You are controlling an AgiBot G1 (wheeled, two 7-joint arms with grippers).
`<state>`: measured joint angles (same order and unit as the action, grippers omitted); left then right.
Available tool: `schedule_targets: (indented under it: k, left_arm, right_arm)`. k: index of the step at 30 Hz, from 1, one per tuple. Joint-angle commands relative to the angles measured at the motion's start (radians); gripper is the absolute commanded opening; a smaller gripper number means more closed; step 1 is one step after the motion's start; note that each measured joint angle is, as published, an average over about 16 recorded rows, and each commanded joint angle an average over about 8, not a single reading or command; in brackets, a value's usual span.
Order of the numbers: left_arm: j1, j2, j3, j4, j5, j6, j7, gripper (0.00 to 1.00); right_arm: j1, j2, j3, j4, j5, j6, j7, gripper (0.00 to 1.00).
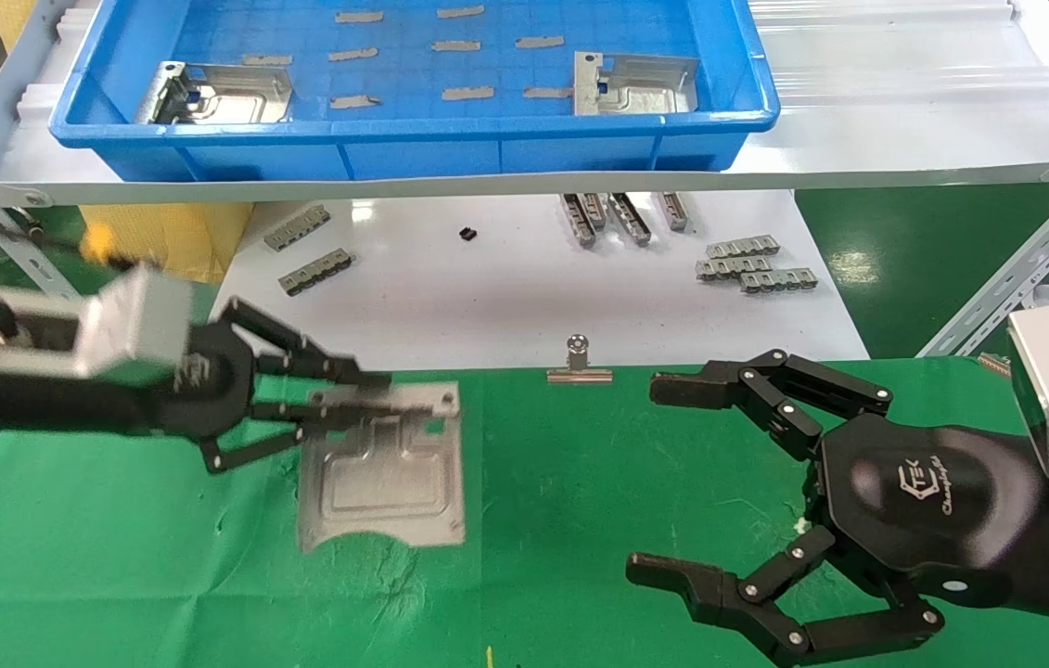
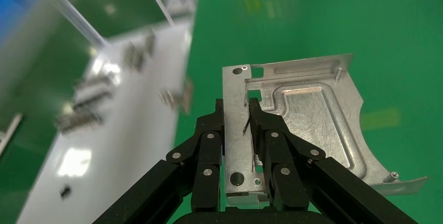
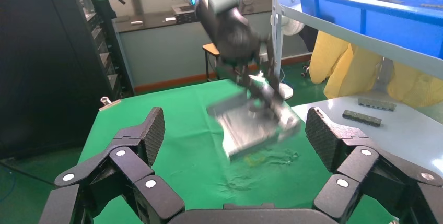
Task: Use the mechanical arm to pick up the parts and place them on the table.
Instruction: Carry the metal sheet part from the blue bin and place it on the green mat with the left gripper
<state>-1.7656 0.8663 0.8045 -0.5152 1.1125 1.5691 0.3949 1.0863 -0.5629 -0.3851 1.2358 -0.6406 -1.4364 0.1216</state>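
Note:
My left gripper (image 1: 376,394) is shut on the bent holed flange of a shiny silver part (image 1: 385,482). It holds the part tilted, well above the green table (image 1: 580,464). The left wrist view shows the fingers (image 2: 261,125) clamped either side of the flange, with the embossed plate (image 2: 308,109) beyond. My right gripper (image 1: 654,475) is open and empty over the table's right side; its view shows the held part (image 3: 251,125) ahead. Two more parts (image 1: 218,93) (image 1: 640,83) lie in the blue tray (image 1: 413,139).
The tray sits on a raised shelf at the back, with small grey tabs inside. Below it, the white tabletop (image 1: 505,297) carries grey toothed strips (image 1: 756,264). A silver binder clip (image 1: 579,364) stands on the green cloth's far edge. A slanted metal strut (image 1: 1025,269) is at right.

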Motion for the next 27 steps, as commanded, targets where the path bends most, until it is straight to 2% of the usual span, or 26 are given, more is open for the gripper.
schedule_targets:
  k: [1,6,10,11,18,19,27]
  left_arm:
    - [0.028,-0.009,0.041,-0.016,0.022,-0.013,0.043,0.0]
    - [0.028,0.038,0.083,0.082,0.104,-0.054,0.185,0.0]
    - [0.029,0.075,0.091,0.172,0.123,-0.083,0.246,0.0]
    - [0.029,0.083,0.092,0.192,0.125,-0.089,0.258,0.03]
    - [0.024,0.124,0.092,0.305,0.129,-0.109,0.313,0.9]
    - [0.023,0.129,0.093,0.317,0.129,-0.108,0.319,1.0]
    - [0.01,0.15,0.087,0.389,0.119,-0.07,0.348,1.0]
  right_arm:
    - [0.0,0.0,0.0,0.0,0.0,0.0,0.0,1.0]
    - [0.0,0.0,0.0,0.0,0.0,0.0,0.0,1.0]
    - [0.0,0.0,0.0,0.0,0.0,0.0,0.0,1.0]
    - [0.0,0.0,0.0,0.0,0.0,0.0,0.0,1.0]
    - [0.0,0.0,0.0,0.0,0.0,0.0,0.0,1.0]
    - [0.0,0.0,0.0,0.0,0.0,0.0,0.0,1.0]
    - [0.0,0.0,0.0,0.0,0.0,0.0,0.0,1.0]
